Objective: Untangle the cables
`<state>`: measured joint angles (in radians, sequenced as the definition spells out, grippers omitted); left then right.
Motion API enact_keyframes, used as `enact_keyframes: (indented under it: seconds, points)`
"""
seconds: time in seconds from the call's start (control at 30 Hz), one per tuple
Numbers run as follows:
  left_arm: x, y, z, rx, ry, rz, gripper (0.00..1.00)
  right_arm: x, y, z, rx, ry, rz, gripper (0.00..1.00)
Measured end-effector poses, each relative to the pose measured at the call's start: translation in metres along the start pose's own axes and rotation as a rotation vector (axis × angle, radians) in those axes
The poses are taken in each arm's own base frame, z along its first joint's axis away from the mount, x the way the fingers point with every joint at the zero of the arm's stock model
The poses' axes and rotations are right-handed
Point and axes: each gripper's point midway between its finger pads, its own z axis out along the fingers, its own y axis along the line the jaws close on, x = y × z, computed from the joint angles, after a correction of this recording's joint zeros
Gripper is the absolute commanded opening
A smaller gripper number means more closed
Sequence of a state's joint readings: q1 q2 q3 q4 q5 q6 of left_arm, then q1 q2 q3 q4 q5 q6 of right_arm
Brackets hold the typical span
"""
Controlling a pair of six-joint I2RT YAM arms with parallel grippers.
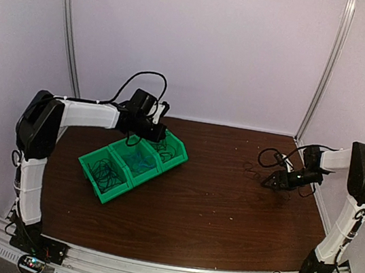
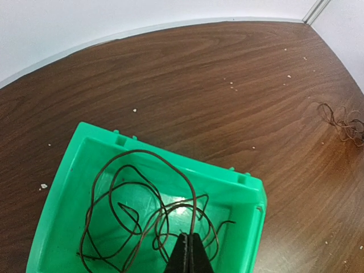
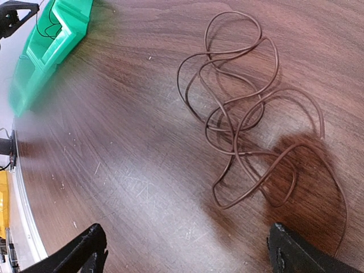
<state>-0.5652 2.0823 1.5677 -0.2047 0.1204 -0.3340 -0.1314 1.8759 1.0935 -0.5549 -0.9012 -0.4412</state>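
Note:
In the left wrist view my left gripper (image 2: 189, 235) is shut on a thin dark brown cable (image 2: 142, 193). That cable rises in a loop from the coils lying inside a green bin (image 2: 68, 187). From above, the left gripper (image 1: 157, 133) hangs over the rightmost of three green bins (image 1: 174, 154). A loose tangle of brown cable (image 3: 247, 114) lies on the table at the right (image 1: 258, 166). My right gripper (image 3: 190, 256) stands wide open just short of it, low over the table, with nothing between its fingers (image 3: 85, 250).
The middle bin (image 1: 136, 160) holds blue wires and the left bin (image 1: 103, 174) holds black ones. The brown wooden table (image 1: 213, 210) ends at white walls at the back and right. In the right wrist view the bins (image 3: 45, 45) sit far off at the upper left.

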Motion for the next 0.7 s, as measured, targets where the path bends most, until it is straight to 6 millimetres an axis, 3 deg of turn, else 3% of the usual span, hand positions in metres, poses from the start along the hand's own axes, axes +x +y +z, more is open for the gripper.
enact_keyframes:
  seconds: [0.23, 0.5, 0.7]
  points:
    - [-0.002, -0.011, -0.029, 0.043, -0.008, -0.032, 0.00, 0.000, 0.000, 0.000, -0.001, 0.000, 0.000, 1.00]
    - [-0.008, -0.008, -0.012, 0.013, 0.054, -0.053, 0.00, 0.000, 0.001, 0.000, -0.002, 0.002, 0.002, 1.00]
    - [0.001, 0.001, -0.008, -0.023, 0.099, -0.070, 0.00, 0.000, 0.001, 0.000, -0.002, 0.001, 0.001, 1.00]
